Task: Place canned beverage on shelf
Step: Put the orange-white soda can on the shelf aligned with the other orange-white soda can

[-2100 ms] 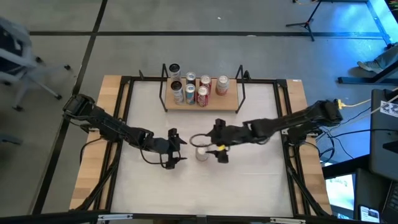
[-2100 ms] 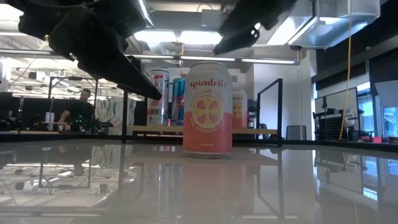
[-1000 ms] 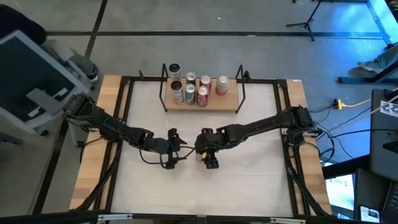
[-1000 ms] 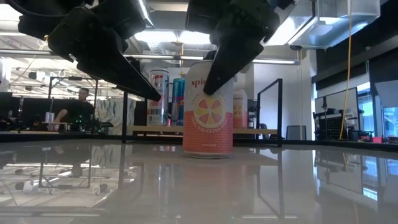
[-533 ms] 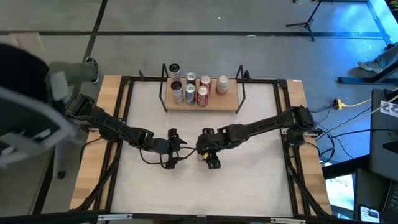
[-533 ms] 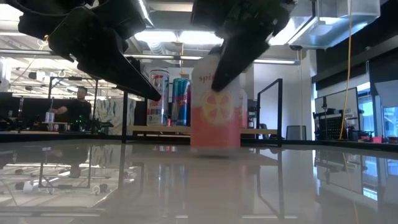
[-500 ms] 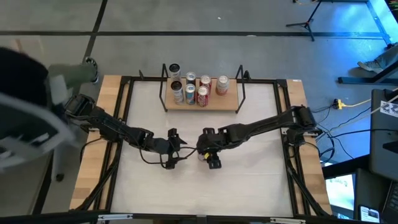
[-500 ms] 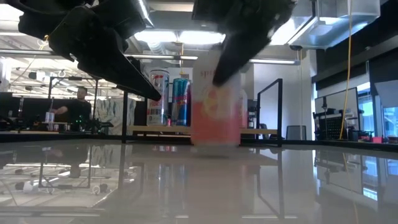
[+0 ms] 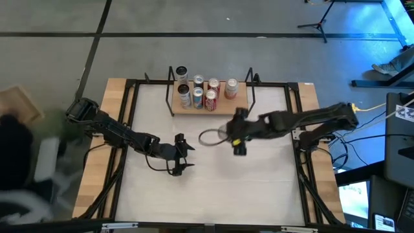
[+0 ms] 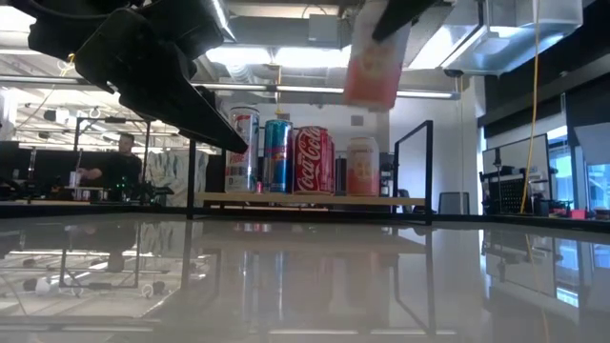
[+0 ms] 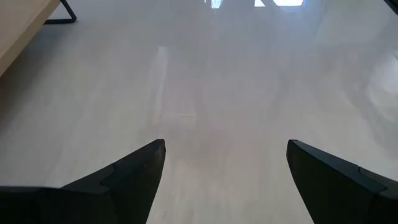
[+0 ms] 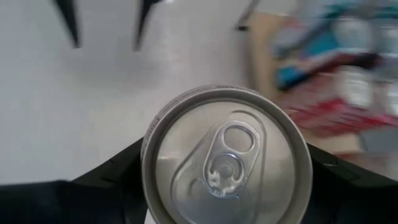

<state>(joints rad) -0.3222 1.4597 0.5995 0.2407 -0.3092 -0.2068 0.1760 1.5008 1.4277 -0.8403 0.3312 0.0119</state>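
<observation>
Since the pink, grapefruit-printed aluminium can (image 10: 377,65) has to clear the low light-wood shelf on its thin black wire frame (image 9: 223,105), I read the high view as a carry: my right gripper (image 9: 236,137) hangs just in front of the shelf's right half, near the bare end of the board, while my left gripper (image 9: 179,155) waits well apart over the white table (image 9: 259,188). From the low view I get what the overhead hides, the can lifted high off the table, tilted, above the row of standing cans (image 10: 286,155). My left wrist view shows only empty table between spread fingers, jaws open. My right wrist view shows the silver lid and pull tab, with dark fingers (image 12: 106,180) clamped on both sides of the can.
</observation>
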